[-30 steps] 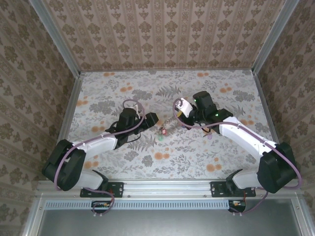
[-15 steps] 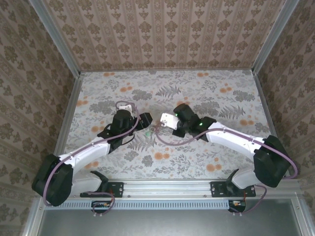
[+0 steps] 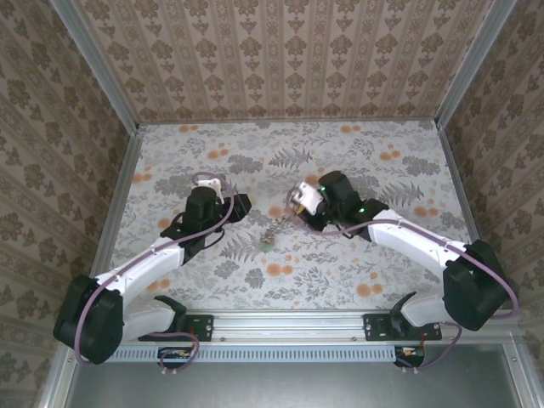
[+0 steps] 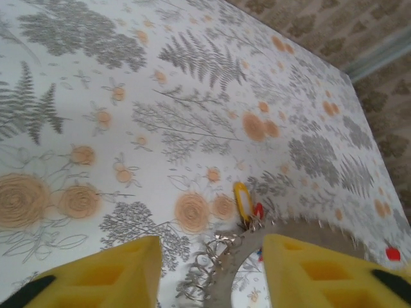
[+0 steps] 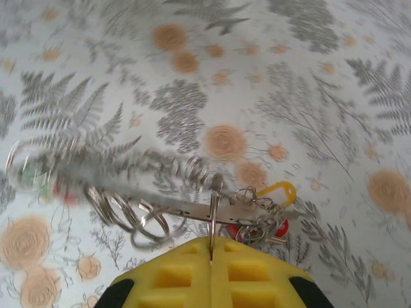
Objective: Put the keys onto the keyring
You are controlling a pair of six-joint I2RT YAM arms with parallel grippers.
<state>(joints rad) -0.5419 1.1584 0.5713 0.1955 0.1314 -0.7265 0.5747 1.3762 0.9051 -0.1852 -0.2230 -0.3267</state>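
right gripper (image 5: pixel 212 247) was clenched on the keyring (image 5: pixel 186 208) at scene centre, keys (image 5: pixel 257 230) dangling | left gripper (image 4: pixel 212 256) stood parted, empty, just left | risk: thin hoop could pivot between the pads (image 5: pixel 173 276), swinging keys out of reach

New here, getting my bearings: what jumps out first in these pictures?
The shut right gripper, mid-table, pinching the thin silvery keyring, with a yellow tag and small rings bunched beside it. The left gripper faces it, jaws apart, over the busy floral table.
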